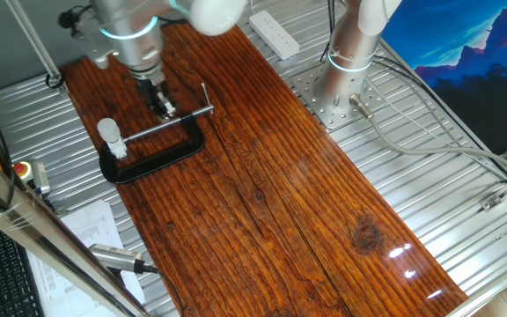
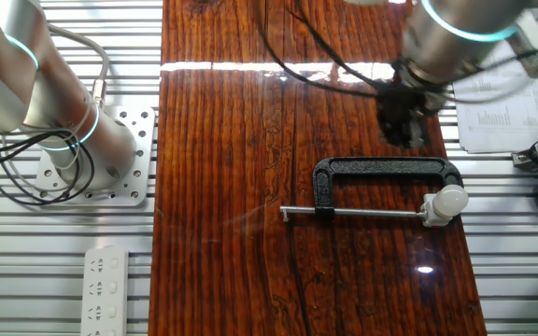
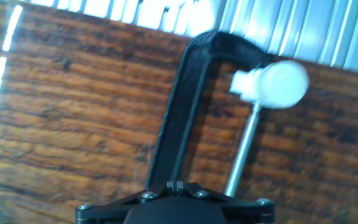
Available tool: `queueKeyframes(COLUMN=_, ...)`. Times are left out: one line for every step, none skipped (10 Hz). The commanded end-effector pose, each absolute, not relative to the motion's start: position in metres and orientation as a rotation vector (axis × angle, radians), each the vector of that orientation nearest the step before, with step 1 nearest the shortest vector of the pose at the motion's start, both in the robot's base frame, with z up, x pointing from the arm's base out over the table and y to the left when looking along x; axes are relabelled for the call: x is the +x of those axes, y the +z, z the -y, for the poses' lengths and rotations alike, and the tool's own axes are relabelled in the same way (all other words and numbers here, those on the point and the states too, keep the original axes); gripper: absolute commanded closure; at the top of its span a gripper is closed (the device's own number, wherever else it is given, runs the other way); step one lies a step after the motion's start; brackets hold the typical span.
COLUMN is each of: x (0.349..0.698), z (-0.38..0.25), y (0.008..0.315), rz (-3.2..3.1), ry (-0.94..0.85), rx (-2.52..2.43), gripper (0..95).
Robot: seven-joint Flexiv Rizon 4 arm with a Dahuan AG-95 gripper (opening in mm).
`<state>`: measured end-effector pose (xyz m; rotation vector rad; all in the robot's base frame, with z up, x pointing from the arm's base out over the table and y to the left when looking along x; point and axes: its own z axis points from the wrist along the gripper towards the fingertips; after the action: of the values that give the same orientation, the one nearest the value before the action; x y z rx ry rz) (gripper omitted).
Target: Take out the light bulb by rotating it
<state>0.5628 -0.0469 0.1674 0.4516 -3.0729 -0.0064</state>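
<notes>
The small frosted white light bulb (image 1: pixel 107 131) sits in a white socket (image 1: pixel 118 151) held at the end of the black C-clamp (image 1: pixel 152 162) on the wooden board. It also shows in the other fixed view (image 2: pixel 452 198) and in the hand view (image 3: pixel 283 83), which is blurred. My gripper (image 1: pixel 164 108) hangs above the board to the right of the bulb, over the clamp's screw rod (image 1: pixel 170 123), apart from the bulb. In the hand view my gripper (image 3: pixel 176 185) has its fingertips together with nothing between them. In the other fixed view my gripper (image 2: pixel 404 131) is above the clamp's back (image 2: pixel 381 168).
The wooden board (image 1: pixel 262 194) lies on a ribbed metal table. The arm's base (image 1: pixel 346 62) and cables stand at the right, with a white power strip (image 1: pixel 274 33) behind. Papers (image 1: pixel 86 224) and a silver tool (image 1: pixel 117 257) lie at the left.
</notes>
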Motion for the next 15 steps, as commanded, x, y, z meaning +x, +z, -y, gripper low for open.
queueKeyframes(x=0.5735, z=0.0557, y=0.1692, rz=3.074, ry=-0.003, rx=0.458, gripper=95.0)
queueKeyframes(x=0.5767, z=0.0594, y=0.1696, rz=3.075, ry=-0.001, rx=0.456, gripper=95.0)
queueKeyframes(x=0.5781, z=0.0614, y=0.1693, rz=3.081, ry=-0.002, rx=0.434, gripper=95.0)
queueKeyframes(x=0.5780, z=0.0613, y=0.1695, rz=3.088, ry=-0.008, rx=0.385, gripper=95.0)
queueKeyframes(x=0.5779, z=0.0614, y=0.1694, rz=3.086, ry=-0.007, rx=0.347, gripper=95.0)
queueKeyframes(x=0.5779, z=0.0614, y=0.1693, rz=3.089, ry=-0.011, rx=0.325, gripper=95.0)
queueKeyframes(x=0.5777, z=0.0612, y=0.1698, rz=3.099, ry=-0.023, rx=0.320, gripper=95.0)
queueKeyframes(x=0.5776, z=0.0609, y=0.1703, rz=3.104, ry=-0.033, rx=0.301, gripper=95.0)
queueKeyframes(x=0.5777, z=0.0609, y=0.1702, rz=3.102, ry=-0.034, rx=0.289, gripper=95.0)
queueKeyframes(x=0.5779, z=0.0611, y=0.1698, rz=3.102, ry=-0.035, rx=0.290, gripper=95.0)
queueKeyframes(x=0.5779, z=0.0611, y=0.1698, rz=3.099, ry=-0.032, rx=0.293, gripper=95.0)
queueKeyframes(x=0.5779, z=0.0611, y=0.1698, rz=3.092, ry=-0.026, rx=0.283, gripper=95.0)
queueKeyframes(x=0.5779, z=0.0611, y=0.1698, rz=3.093, ry=-0.026, rx=0.271, gripper=95.0)
queueKeyframes(x=0.5779, z=0.0611, y=0.1698, rz=3.091, ry=-0.047, rx=0.263, gripper=95.0)
queueKeyframes(x=0.5779, z=0.0611, y=0.1698, rz=3.079, ry=-0.078, rx=0.208, gripper=95.0)
